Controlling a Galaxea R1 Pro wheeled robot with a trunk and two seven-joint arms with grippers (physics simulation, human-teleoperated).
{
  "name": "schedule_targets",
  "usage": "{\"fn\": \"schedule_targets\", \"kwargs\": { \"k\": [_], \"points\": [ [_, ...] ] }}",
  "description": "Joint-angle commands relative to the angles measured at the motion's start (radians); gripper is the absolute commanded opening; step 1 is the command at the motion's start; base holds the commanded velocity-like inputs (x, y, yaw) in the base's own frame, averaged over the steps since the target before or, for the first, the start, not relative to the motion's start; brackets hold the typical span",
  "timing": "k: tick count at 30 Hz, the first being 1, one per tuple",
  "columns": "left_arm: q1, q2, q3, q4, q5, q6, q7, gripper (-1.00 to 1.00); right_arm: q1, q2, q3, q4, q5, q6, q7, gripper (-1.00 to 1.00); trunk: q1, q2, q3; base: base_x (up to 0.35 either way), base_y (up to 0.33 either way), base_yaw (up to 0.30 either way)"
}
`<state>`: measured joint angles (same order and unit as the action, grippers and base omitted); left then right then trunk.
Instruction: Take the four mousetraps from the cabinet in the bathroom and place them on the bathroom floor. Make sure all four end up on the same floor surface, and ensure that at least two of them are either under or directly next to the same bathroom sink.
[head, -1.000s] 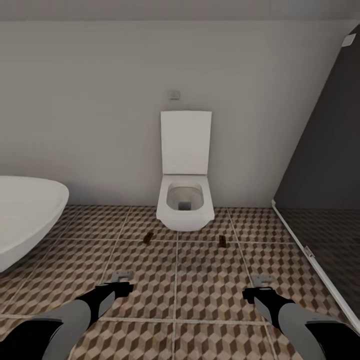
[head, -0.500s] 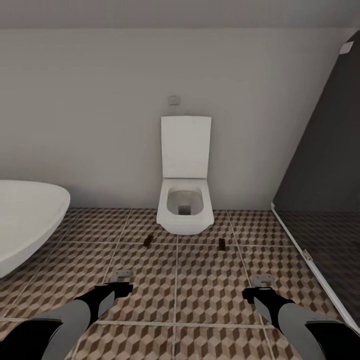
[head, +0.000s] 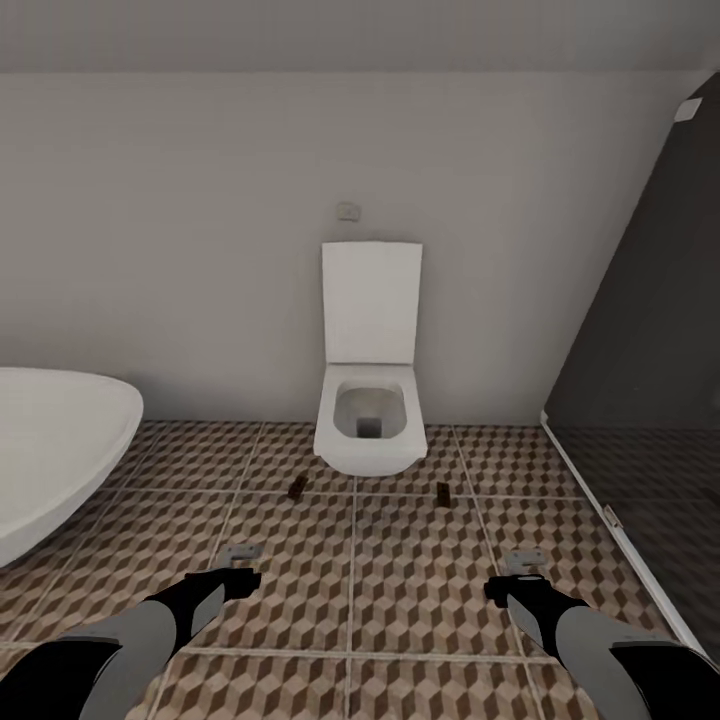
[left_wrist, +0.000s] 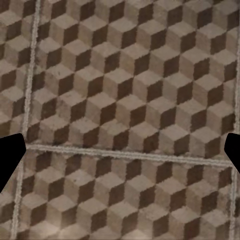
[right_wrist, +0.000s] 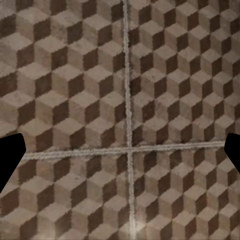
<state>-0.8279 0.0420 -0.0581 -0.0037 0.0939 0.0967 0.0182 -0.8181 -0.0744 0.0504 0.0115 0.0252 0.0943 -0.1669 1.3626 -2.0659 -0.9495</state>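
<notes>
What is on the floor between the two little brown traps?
In the head view, the toilet's front ends just behind that stretch between the left mousetrap and right mousetrap; the stretch is bare tile.

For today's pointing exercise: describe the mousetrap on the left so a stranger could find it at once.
Start at the white toilet against the back wall. On the floor before its bowl lie two tiny dark boards. The left mousetrap is the one nearer the bathtub, not the shower side.

Matt cube-printed tiles cover the bathroom floor (head: 400, 590), with rough grey grout. The toilet (head: 369, 425) and bathtub (head: 50, 440) look smooth, perhaps glazed ceramic; the wall is matt.
</notes>
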Motion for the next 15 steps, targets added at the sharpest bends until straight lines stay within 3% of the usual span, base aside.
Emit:
{"fn": "schedule_targets", "kwargs": {
  "k": [1, 15],
  "points": [
    [0.0, 0.003, -0.006, 0.0, 0.01, 0.005, 0.001, 1.0, -0.001, 0.0, 0.005, 0.002, 0.003, 0.004, -0.002, 1.0, -0.004, 0.007, 0.002, 0.0, 0.0, 0.0],
    [0.0, 0.013, -0.006, 0.001, 0.01, 0.006, -0.003, 1.0, -0.001, -0.002, 0.005, 0.019, 0.002, 0.003, 0.006, 1.0, -0.058, 0.105, 0.046, 0.0, 0.0, 0.0]
  ]
}}
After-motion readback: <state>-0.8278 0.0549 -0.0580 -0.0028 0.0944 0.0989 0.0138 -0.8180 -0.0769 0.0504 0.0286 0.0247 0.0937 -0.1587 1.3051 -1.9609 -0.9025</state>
